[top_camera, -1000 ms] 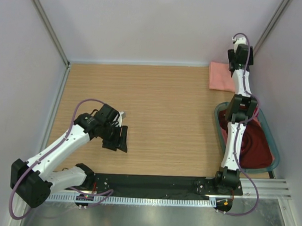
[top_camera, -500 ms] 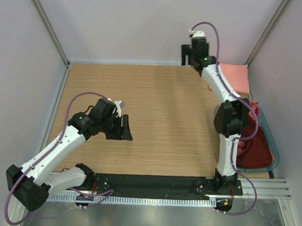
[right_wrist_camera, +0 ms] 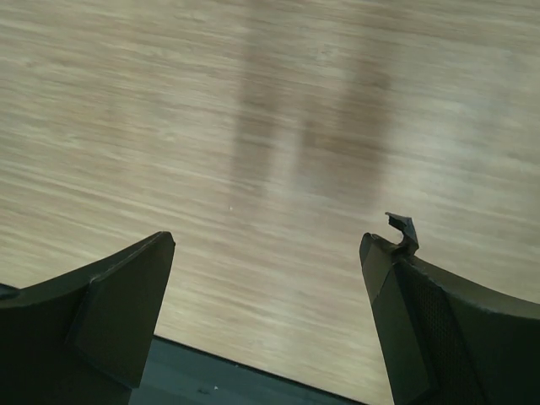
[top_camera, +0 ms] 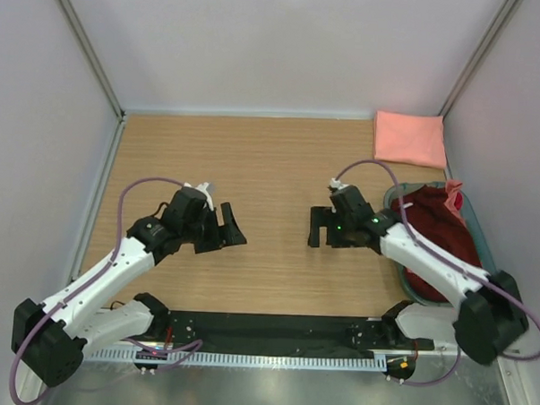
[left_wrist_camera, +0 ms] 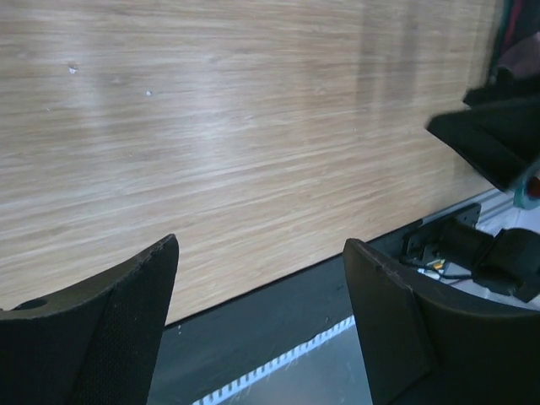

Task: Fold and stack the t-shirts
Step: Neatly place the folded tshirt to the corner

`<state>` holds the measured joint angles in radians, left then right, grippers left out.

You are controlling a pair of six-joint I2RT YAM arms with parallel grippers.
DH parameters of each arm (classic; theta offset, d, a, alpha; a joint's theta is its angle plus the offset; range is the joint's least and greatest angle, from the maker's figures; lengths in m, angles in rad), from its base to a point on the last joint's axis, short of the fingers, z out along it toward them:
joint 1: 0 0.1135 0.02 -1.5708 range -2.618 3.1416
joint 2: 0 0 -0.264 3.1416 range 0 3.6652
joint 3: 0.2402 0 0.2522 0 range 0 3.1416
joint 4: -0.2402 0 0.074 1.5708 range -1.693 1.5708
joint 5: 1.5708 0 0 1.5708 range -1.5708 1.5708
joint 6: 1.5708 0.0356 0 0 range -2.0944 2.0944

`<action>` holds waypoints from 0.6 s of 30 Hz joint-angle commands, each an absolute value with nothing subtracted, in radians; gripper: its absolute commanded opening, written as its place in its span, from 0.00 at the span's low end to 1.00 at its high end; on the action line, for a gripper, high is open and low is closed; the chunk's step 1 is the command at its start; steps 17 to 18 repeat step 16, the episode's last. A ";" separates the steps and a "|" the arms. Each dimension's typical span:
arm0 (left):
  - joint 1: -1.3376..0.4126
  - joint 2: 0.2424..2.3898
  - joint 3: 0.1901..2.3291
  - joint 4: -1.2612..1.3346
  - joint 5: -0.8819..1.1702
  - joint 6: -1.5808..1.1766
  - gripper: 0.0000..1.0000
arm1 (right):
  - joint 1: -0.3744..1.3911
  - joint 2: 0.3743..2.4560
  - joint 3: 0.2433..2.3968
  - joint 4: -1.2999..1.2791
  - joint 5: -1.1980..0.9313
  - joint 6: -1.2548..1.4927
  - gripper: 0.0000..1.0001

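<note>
A folded salmon-pink t-shirt (top_camera: 408, 139) lies flat at the table's far right corner. A dark maroon t-shirt (top_camera: 440, 239) lies crumpled in the grey-teal basket (top_camera: 483, 252), with a bit of salmon-pink cloth (top_camera: 453, 194) at the basket's far rim. My left gripper (top_camera: 226, 229) is open and empty over bare wood left of centre; in the left wrist view (left_wrist_camera: 260, 253) it holds nothing. My right gripper (top_camera: 320, 228) is open and empty over bare wood just left of the basket; in the right wrist view (right_wrist_camera: 267, 245) only wood lies between its fingers.
White walls close the table on the left, back and right. A black base strip (top_camera: 282, 329) and a metal rail run along the near edge, also seen in the left wrist view (left_wrist_camera: 278, 316). The wooden table (top_camera: 271, 167) shows between the arms.
My right arm has swung from the far right corner down to the table's middle, leaving the folded pink shirt uncovered. My left gripper has shifted slightly right and farther away.
</note>
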<state>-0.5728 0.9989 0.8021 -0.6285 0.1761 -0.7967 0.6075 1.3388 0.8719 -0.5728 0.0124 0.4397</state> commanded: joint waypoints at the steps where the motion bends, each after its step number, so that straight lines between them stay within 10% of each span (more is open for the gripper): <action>1: -0.569 0.916 0.743 -0.502 0.146 -0.923 0.80 | 0.601 1.050 0.771 -0.555 0.054 0.602 1.00; 18: -0.571 0.005 0.260 -0.486 0.023 -1.264 0.84 | 0.598 0.310 0.262 -0.512 -0.073 1.040 1.00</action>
